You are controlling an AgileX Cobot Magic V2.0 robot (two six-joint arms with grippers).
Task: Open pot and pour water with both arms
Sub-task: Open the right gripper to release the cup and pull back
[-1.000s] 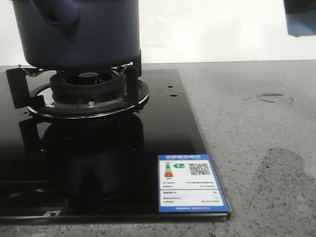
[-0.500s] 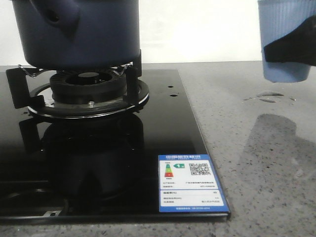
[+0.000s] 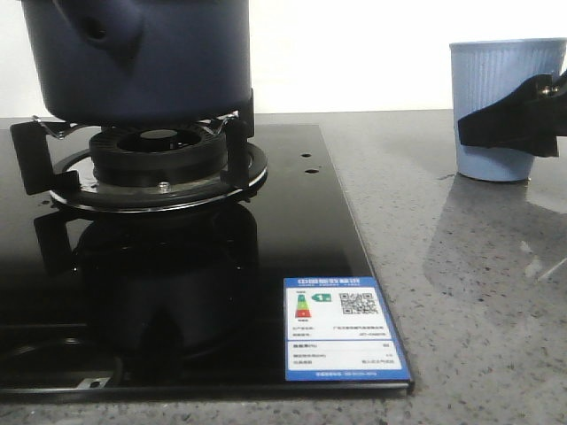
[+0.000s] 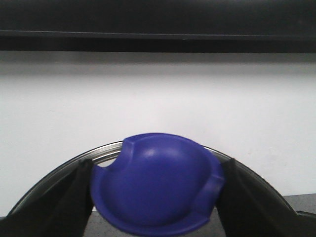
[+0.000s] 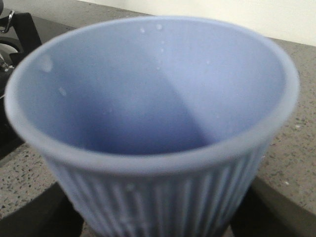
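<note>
The dark navy pot [image 3: 142, 62] sits on the burner at the far left, its handle stub [image 3: 102, 31] facing me; its top is cut off by the frame. My left gripper [image 4: 155, 197] is shut on the blue knob [image 4: 158, 187] of a steel-rimmed lid [image 4: 103, 150], held up against a white wall; it is outside the front view. My right gripper [image 3: 514, 124] is shut on the light-blue ribbed cup [image 3: 496, 75], which stands upright at the counter on the right. In the right wrist view the cup [image 5: 148, 98] looks empty, with droplets inside, between the fingers [image 5: 29, 217].
A black glass hob [image 3: 292, 239] with a ring burner [image 3: 159, 155] and pot supports fills the left. A blue energy label [image 3: 341, 328] sits at its front right corner. Grey speckled counter [image 3: 478, 310] lies to the right, with a white wall behind.
My right gripper has brought the cup down and leftward from the top right corner to the counter. The wet spots on the counter are now hidden behind it. The pot has not moved.
</note>
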